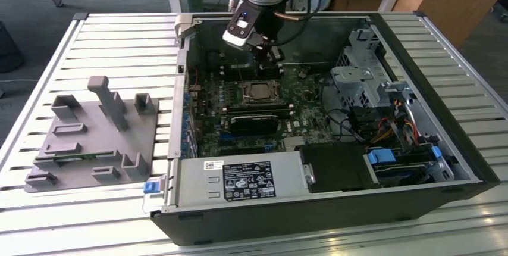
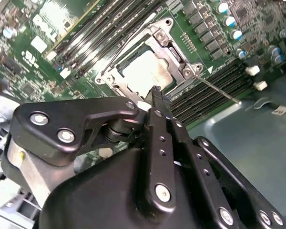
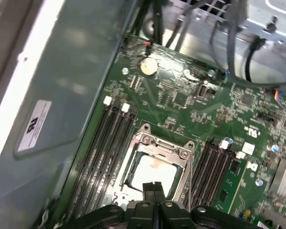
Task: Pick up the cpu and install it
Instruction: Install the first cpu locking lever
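The cpu (image 1: 258,91) lies flat in the metal-framed socket (image 1: 260,83) on the green motherboard inside the open computer case, silvery top up. Both wrist views look down on the cpu (image 2: 145,71) (image 3: 155,174) seated within the socket frame (image 3: 145,140). My gripper (image 1: 270,54) hangs above the board, just behind the socket toward the case's far wall. Its two black fingers are pressed together with nothing between them, the gripper (image 2: 156,90) (image 3: 154,186) hovering toward the chip's far side. A thin socket lever (image 2: 214,89) sticks out beside the frame.
Memory slots (image 3: 102,148) flank the socket on both sides. A grey tray (image 1: 95,137) with upright blocks sits on the slatted table at the exterior view's left. A power supply (image 1: 238,181), drive cage (image 1: 365,83) and cables (image 1: 389,128) crowd the case.
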Robot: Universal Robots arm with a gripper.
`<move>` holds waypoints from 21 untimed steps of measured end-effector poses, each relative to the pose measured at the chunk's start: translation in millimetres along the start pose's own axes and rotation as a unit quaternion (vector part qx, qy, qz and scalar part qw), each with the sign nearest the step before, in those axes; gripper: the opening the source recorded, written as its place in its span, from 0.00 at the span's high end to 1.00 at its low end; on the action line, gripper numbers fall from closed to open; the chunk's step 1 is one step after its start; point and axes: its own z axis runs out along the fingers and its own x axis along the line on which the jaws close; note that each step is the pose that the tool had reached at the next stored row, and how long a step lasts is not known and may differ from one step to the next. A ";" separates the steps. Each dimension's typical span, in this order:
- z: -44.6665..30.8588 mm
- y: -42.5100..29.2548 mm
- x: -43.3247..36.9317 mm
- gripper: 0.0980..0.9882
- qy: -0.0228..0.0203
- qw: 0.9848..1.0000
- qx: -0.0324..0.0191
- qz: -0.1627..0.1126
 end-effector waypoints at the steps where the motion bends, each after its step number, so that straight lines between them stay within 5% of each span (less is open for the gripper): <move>1: 0.0 0.0 0.0 0.99 0.000 1.000 0.000 -0.007; 13: 0.0 0.0 0.0 0.99 -0.002 0.997 0.000 -0.081; 21: 0.0 0.0 0.0 0.99 0.000 0.991 -0.001 -0.133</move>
